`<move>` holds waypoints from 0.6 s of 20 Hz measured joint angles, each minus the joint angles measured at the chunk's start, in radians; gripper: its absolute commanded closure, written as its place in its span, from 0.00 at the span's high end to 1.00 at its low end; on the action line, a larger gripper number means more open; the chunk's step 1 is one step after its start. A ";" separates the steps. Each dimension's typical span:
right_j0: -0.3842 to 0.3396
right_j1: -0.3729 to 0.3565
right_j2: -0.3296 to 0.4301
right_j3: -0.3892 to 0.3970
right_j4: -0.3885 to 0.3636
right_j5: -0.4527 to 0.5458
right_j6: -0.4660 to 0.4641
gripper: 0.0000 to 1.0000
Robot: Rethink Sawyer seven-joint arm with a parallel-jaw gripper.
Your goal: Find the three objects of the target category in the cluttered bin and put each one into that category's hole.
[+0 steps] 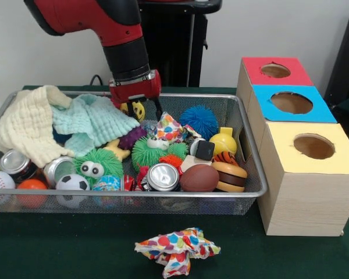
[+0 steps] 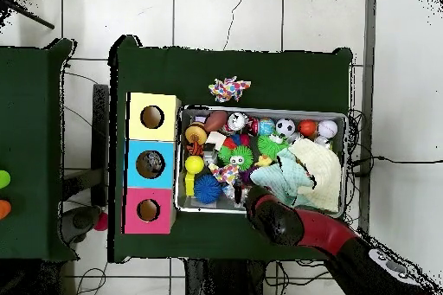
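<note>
Front view, gripper: the gripper (image 1: 141,108) hangs from the red arm over the far middle of the cluttered bin (image 1: 253,174). A small yellow object with dark marks shows between its black fingers, but they are open and merely frame it.
Around the gripper: a mint cloth (image 1: 93,122) and a cream cloth (image 1: 26,128) lie just to one side; a blue spiky ball (image 1: 199,120) and a patterned cloth (image 1: 168,128) to the other.
The hole: the hole (image 1: 291,103) sits in the blue-topped box, the middle of three boxes standing just beside the bin.
Doing the step well: the robot would do best to keep its open gripper low in the bin and clear of the cloths, since loose fabric could snag and drag along.
Tabletop: the tabletop (image 1: 58,250) is dark green; a second patterned cloth (image 1: 177,249) lies outside the bin.
Room: the overhead view shows a pale tiled floor (image 2: 260,15) with cables around the table.
</note>
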State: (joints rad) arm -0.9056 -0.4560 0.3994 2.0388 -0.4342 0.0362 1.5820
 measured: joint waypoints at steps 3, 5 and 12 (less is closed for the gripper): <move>-0.041 0.018 0.054 0.026 0.028 0.000 0.000 1.00; -0.053 0.024 0.080 0.041 0.039 0.000 0.000 1.00; -0.033 0.010 0.123 0.081 0.061 0.000 0.000 1.00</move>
State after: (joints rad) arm -0.9389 -0.4456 0.5228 2.1199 -0.3735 0.0359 1.5820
